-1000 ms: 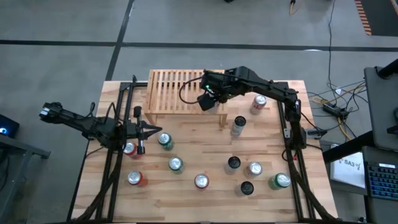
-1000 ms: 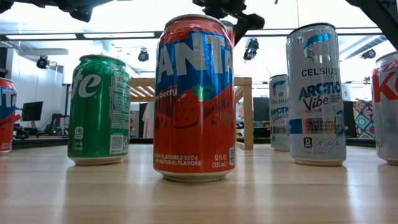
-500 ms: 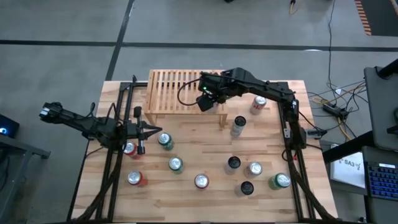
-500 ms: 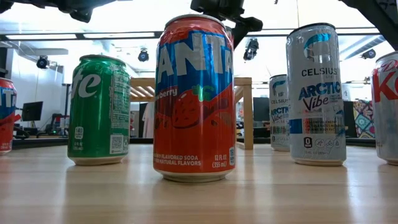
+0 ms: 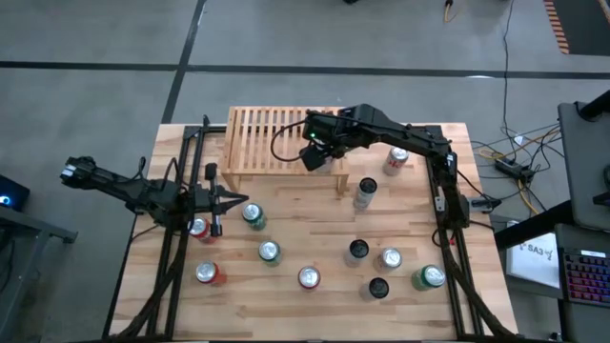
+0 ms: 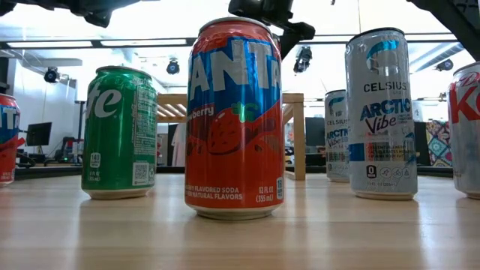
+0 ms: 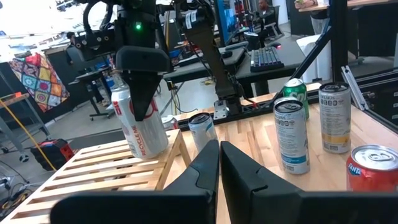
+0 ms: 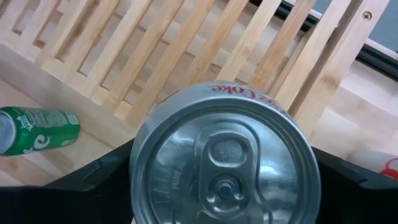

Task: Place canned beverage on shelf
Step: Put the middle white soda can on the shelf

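Observation:
My right gripper point(image 7: 140, 102) holds a silver canned beverage point(image 7: 142, 127) with red lettering over the right front corner of the shelf point(image 5: 267, 133), a low light-wood rack with a slatted top. The right wrist view looks down on the can's lid point(image 8: 221, 162), with the slats point(image 8: 186, 56) behind it. From above, the arm hides the can. My left gripper point(image 5: 243, 202) is shut and holds nothing. It hovers level over the table's left part, beside a green can point(image 5: 253, 216). My right gripper pinches the can's upper wall point(image 7: 127, 109) between its two fingers, one on each side just below the lid. The fingers point(image 8: 106, 177) slant down from above. The can is tilted, its lower rim point(image 7: 154, 149) at the slats; whether it rests there I cannot tell.
Several cans stand on the plank tabletop in front of the shelf: a Fanta can point(image 6: 234, 120), a green can point(image 6: 120, 131), a Celsius can point(image 6: 381, 112) and a tall one point(image 5: 365, 193). A red-and-white can point(image 5: 396, 158) sits right of the shelf. Dark frame rails point(image 5: 172, 257) run along both sides.

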Controlling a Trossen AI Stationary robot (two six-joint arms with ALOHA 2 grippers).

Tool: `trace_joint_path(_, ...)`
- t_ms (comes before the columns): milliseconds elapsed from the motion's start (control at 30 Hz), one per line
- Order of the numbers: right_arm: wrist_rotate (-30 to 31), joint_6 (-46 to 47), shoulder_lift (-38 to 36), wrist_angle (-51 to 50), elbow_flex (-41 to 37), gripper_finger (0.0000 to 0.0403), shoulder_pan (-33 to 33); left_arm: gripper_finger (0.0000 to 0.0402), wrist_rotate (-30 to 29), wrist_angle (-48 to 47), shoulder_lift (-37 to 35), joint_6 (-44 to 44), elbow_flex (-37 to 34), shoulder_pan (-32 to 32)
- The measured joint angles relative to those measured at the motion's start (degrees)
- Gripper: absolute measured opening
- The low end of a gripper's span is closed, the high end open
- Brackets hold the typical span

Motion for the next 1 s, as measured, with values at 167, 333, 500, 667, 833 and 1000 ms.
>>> trace_joint_path(167, 0.0, -0.2, 0.0, 2.3, 0.0, 0.0332, 0.0, 0.0, 0.0, -0.3, 0.0, 0.0, 0.0, 0.0)
trace_joint_path(333, 0.1, -0.4, 0.0, 3.8, 0.0, 0.0327, 0.0, 0.0, 0.0, -0.5, 0.0, 0.0, 0.0, 0.0)
trace_joint_path(500, 0.4, -0.1, 0.0, 3.8, 0.0, 0.0327, 0.0, 0.0, 0.0, -0.6, 0.0, 0.0, 0.0, 0.0)
trace_joint_path(667, 1.5, 0.3, 0.0, 4.5, 0.0, 0.0328, 0.0, 0.0, 0.0, -0.6, 0.0, 0.0, 0.0, 0.0)
trace_joint_path(833, 1.5, 0.1, -0.1, 5.2, 0.0, 0.0329, 0.0, 0.0, 0.0, -0.6, 0.0, 0.0, 0.0, 0.0)
trace_joint_path(1000, 1.2, -0.7, -0.1, 6.2, 0.0, 0.0333, 0.0, 0.0, 0.0, -0.6, 0.0, 0.0, 0.0, 0.0)
